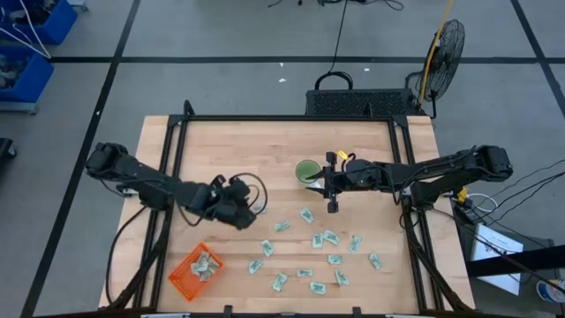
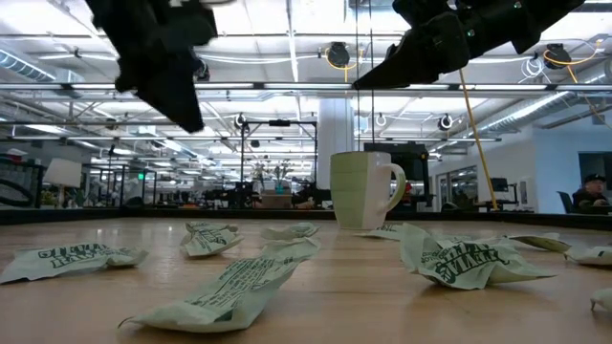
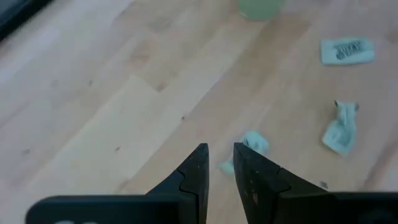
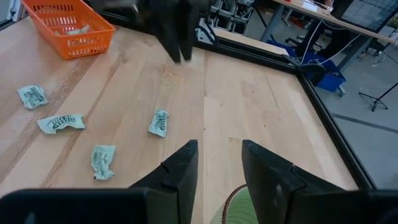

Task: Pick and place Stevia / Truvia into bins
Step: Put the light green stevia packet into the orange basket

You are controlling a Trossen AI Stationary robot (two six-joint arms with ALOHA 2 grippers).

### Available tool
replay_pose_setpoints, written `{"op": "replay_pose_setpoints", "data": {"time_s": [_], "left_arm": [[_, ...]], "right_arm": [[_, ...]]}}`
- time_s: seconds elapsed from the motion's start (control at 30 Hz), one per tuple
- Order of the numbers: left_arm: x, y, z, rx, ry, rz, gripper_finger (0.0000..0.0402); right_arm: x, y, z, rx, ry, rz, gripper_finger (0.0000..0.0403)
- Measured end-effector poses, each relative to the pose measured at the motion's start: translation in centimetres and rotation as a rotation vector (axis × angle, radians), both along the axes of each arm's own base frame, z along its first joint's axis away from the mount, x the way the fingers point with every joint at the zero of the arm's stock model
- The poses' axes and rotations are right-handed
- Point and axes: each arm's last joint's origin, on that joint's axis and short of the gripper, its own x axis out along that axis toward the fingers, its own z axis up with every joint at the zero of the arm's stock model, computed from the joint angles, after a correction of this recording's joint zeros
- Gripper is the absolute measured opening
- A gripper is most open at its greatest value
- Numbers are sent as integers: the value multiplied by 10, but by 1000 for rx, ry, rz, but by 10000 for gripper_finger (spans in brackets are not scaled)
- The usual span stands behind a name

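Although both arms hang above the bench [image 1: 229, 146], the left gripper [image 3: 219, 160] is the one placed for the coming pick. Its jaws stand part open, with a clear gap between the fingertips and nothing held. Just beyond those fingertips, on the bare wood, lies a crumpled sachet [image 3: 252, 144]; two further sachets lie farther out toward the green cup [image 1: 306, 170]. Seen from above, this gripper hovers left of centre, between the orange basket [image 1: 181, 269] at the bench's near left corner and the scatter of sachets [image 1: 318, 256] across the near middle. The nearest sachet's crumpled shape gives a clear long axis, but the jaws probably need spreading before descent. The right gripper [image 4: 219, 162], jaws spread and empty, waits over the cup near the bench's centre, with the scatter lying toward the near edge from it.
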Motion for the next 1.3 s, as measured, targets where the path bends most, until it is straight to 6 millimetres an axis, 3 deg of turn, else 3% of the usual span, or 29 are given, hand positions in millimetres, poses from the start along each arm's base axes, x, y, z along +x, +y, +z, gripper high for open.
{"op": "replay_pose_setpoints", "data": {"time_s": [0.33,0.57,0.83,1.13,1.3], "left_arm": [[-4,13,-56,19,-8,-347,81],[-13,17,-80,18,-128,-402,81],[-16,19,-87,12,-154,-421,87],[-15,23,-87,22,-148,-420,178],[-14,23,-90,15,-134,-433,199]], "right_arm": [[0,0,0,-1,2,0,118],[0,0,0,-3,1,1,118],[0,0,0,-24,2,9,118],[0,0,0,-28,2,11,118],[0,0,0,-28,2,11,118]]}}
